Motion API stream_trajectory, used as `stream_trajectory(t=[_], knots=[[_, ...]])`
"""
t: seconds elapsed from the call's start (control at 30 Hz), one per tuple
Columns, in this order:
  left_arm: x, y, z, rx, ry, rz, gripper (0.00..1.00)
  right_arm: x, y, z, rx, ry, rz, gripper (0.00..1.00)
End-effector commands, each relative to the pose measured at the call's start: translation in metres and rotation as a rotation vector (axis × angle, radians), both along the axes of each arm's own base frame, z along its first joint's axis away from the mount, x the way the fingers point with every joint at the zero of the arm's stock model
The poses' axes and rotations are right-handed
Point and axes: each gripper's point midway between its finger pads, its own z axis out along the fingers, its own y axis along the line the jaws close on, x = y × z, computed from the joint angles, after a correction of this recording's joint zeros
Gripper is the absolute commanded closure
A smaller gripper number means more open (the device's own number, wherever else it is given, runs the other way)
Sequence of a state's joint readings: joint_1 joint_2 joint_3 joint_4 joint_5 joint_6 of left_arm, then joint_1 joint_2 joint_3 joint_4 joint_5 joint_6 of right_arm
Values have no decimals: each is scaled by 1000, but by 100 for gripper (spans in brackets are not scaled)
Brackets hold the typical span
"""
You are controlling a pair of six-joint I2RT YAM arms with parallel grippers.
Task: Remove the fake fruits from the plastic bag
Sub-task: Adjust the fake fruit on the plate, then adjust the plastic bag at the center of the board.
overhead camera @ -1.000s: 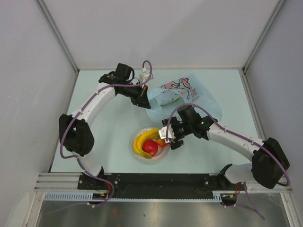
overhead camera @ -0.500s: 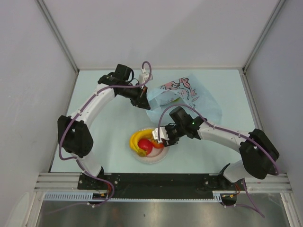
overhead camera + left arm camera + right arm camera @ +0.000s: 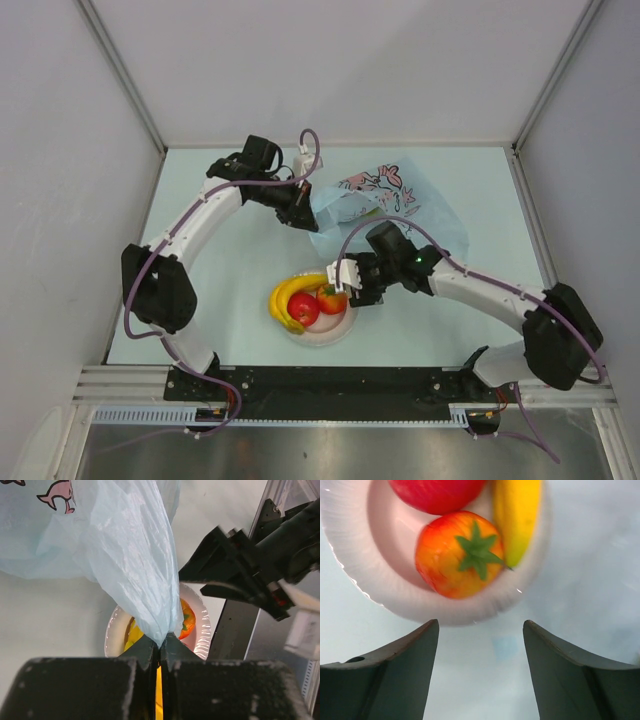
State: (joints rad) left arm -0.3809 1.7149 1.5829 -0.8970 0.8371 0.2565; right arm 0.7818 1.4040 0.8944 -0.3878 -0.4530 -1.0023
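The light-blue plastic bag [image 3: 395,205] lies at the back right, and my left gripper [image 3: 300,215] is shut on its edge. In the left wrist view the bag [image 3: 125,545] hangs from the left gripper [image 3: 160,647], whose jaws are pressed together on it. On the white plate [image 3: 318,335] lie two yellow bananas [image 3: 288,295], a red apple [image 3: 303,309] and an orange-red fruit [image 3: 331,299]. My right gripper [image 3: 347,290] is open at the plate's right rim. In the right wrist view the right gripper [image 3: 480,630] holds nothing, and the orange-red fruit [image 3: 457,555] lies just beyond its fingers.
The right arm [image 3: 250,575] reaches across in front of the left wrist camera, above the plate [image 3: 202,635]. White walls enclose the table on three sides. Both arm bases stand on the black rail [image 3: 330,385] at the near edge.
My right gripper reached left over the plate, then drew back a little to the plate's rim. The fruits on the plate shifted slightly left. The left arm has not moved.
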Motion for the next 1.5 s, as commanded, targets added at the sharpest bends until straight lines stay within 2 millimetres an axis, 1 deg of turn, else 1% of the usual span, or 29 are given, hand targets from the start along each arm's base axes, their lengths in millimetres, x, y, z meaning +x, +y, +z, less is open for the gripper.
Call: stream_trajectory(t=[0.0,0.07,0.13,0.17,0.2,0.23,0.27,0.3,0.37,0.4,0.5,0.53,0.6,0.7,0.77,0.8,0.87,0.9,0.93,0.97,1.07,1.13,1.2,1.23,1.3,1.33,1.4,1.43,1.47], knots=[[4,-7,33,-78,-57,-7,100,18,-17,60,94,-111,-152,27],[8,-9,39,-87,-75,-7,99,38,-18,99,225,-176,-263,26],[13,-11,49,-102,-95,-12,100,61,-20,127,336,-216,-406,28],[14,-13,50,-107,-90,-17,100,71,-22,135,370,-233,-463,30],[14,-14,51,-112,-79,-20,100,92,-36,136,368,-273,-583,34],[10,-17,59,-134,-58,-35,100,109,-37,149,443,-289,-667,40],[9,-19,58,-144,-32,-40,100,120,-43,147,447,-297,-724,43],[6,-20,61,-159,-2,-36,100,140,-56,138,424,-303,-819,46],[2,-24,66,-195,19,-47,100,154,-65,126,422,-256,-900,52],[1,-24,69,-203,21,-47,100,164,-71,109,389,-227,-936,53],[-1,-23,80,-215,-24,-64,100,185,-80,95,407,-169,-1053,55],[-3,-21,79,-204,-18,-65,100,195,-87,82,399,-141,-1095,55],[-7,-18,76,-182,-32,-67,99,198,-83,73,406,-102,-1078,54],[-11,-9,54,-120,-13,-34,100,195,-84,45,368,-11,-1092,52],[-13,-3,41,-83,-27,-11,99,185,-98,32,368,68,-1170,52],[2,11,26,30,-79,79,100,176,-100,24,381,141,-1218,52],[24,33,13,190,-228,228,100,153,-109,8,382,203,-1257,51],[37,49,11,277,-301,306,100,145,-108,5,391,227,-1260,50],[43,55,10,292,-343,335,100,141,-107,4,404,246,-1262,46],[46,60,19,296,-382,363,100,137,-105,7,418,251,-1244,45],[46,58,23,281,-369,372,100,151,-104,17,456,189,-1228,37],[39,49,22,241,-334,339,100,172,-96,29,489,149,-1209,35],[37,44,22,221,-315,329,100,185,-89,22,472,155,-1183,34],[38,41,26,210,-322,325,100,197,-82,33,495,143,-1165,34],[39,37,31,206,-331,315,100,209,-73,38,516,144,-1145,34],[43,35,41,194,-354,316,100,219,-67,36,521,146,-1143,34],[45,33,44,203,-361,303,100,231,-63,41,551,144,-1150,34],[48,31,52,195,-374,302,100,235,-59,36,547,150,-1152,35],[49,31,53,197,-380,296,100,243,-56,42,562,137,-1151,33]])
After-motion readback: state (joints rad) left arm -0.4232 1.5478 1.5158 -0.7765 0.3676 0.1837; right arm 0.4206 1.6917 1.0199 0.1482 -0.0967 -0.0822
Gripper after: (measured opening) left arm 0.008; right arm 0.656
